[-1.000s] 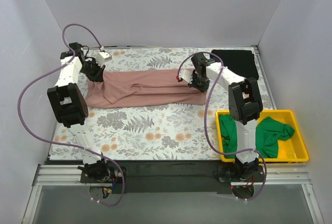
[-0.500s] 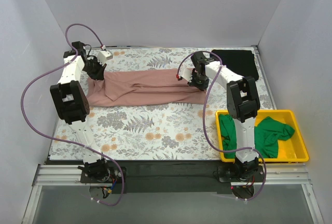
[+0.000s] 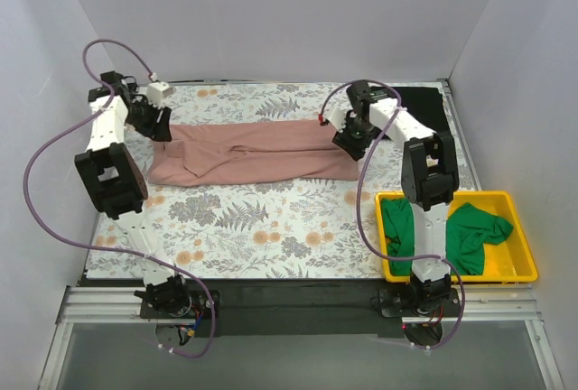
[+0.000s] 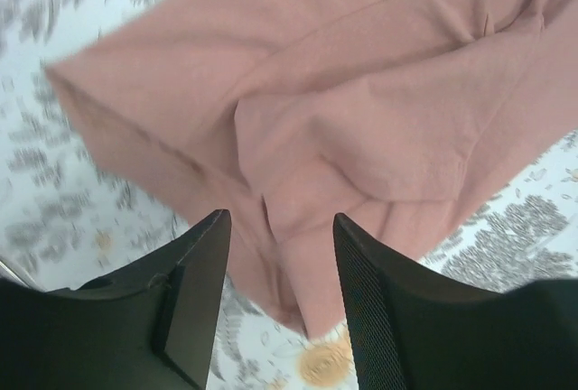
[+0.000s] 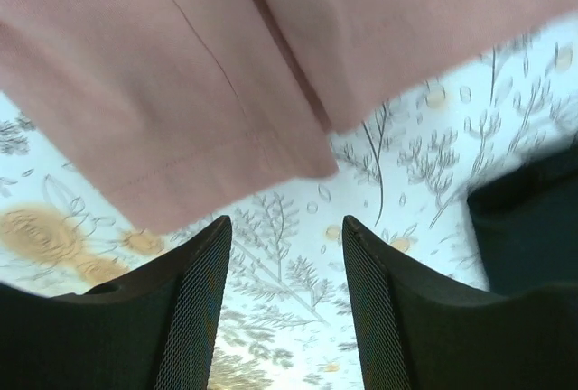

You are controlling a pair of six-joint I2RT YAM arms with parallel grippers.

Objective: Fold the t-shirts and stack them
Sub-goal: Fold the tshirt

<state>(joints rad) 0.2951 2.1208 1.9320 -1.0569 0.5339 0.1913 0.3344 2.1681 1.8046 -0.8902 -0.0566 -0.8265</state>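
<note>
The dusty pink t-shirt (image 3: 253,151) lies folded into a long band across the floral table covering. My left gripper (image 3: 155,125) hovers over its left end, open, with cloth and some of the covering below the spread fingers (image 4: 199,273); the pink t-shirt (image 4: 361,92) fills most of that view. My right gripper (image 3: 353,137) hangs open just past the shirt's right end, above bare covering, with the pink hem (image 5: 181,74) ahead of it. The black t-shirt (image 3: 424,108) lies folded at the back right, its corner (image 5: 528,218) beside my right finger. The green t-shirt (image 3: 479,232) sits crumpled in the bin.
A yellow plastic bin (image 3: 524,273) stands at the front right, next to the right arm's base. White walls enclose the table on the left, back and right. The floral table covering (image 3: 262,227) stretches in front of the pink shirt.
Both grippers were shut on the pink shirt's ends and have opened and let go. The left gripper has drawn back to the left; the right one has barely moved.
</note>
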